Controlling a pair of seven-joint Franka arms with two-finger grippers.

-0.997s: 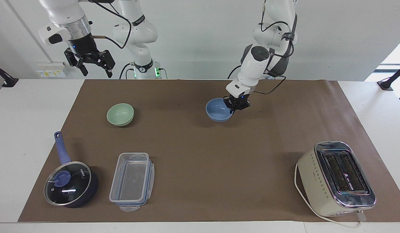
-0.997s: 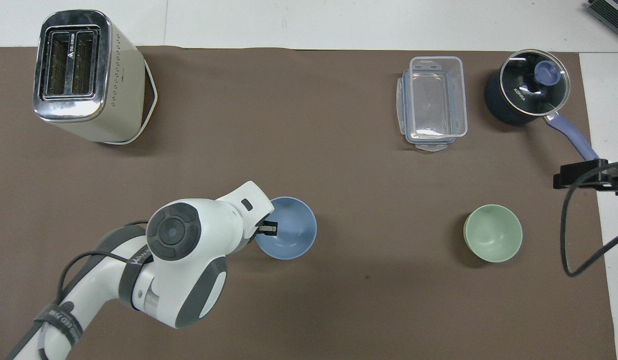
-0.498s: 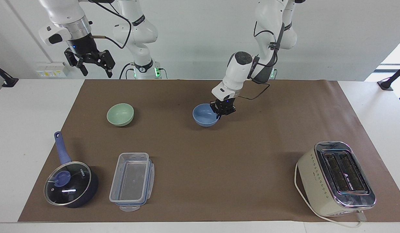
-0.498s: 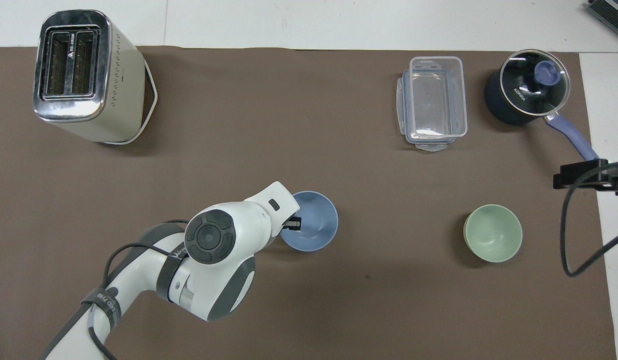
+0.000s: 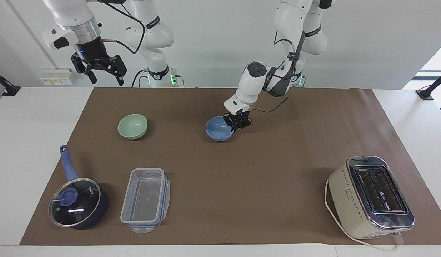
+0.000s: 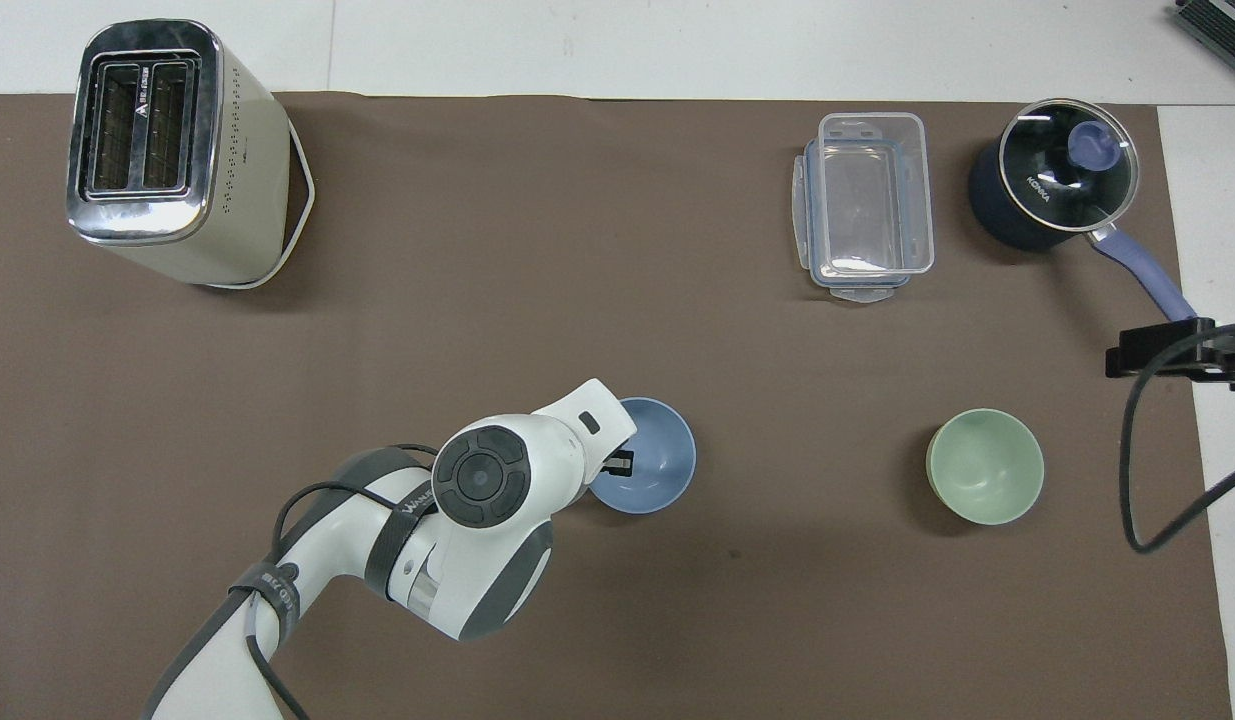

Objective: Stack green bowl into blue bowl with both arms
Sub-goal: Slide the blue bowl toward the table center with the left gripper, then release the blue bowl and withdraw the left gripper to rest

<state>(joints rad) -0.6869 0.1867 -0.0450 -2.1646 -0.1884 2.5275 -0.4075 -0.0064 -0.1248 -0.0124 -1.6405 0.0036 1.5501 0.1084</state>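
The small round periwinkle-blue matte bowl (image 5: 219, 133) sat on the brown mat near the middle of the desk (image 5: 31, 150), having shifted toward the right arm's end over the last second. The left tool (image 5: 235, 127) was at the bowl's rim on the left arm's side; whether it pinched the rim or had let go, I cannot tell. The overhead view hid that tool under the white arm, showing only a black tip (image 6: 620, 464) inside the bowl. The small round mint-green matte bowl (image 5: 133, 126) rested unmoved, toward the right arm's end, about as near the robots as the blue one. The right tool (image 5: 103, 73) waited, fingers wide apart, high over the right arm's end of the desk; overhead showed only its black tip (image 6: 1162, 351).
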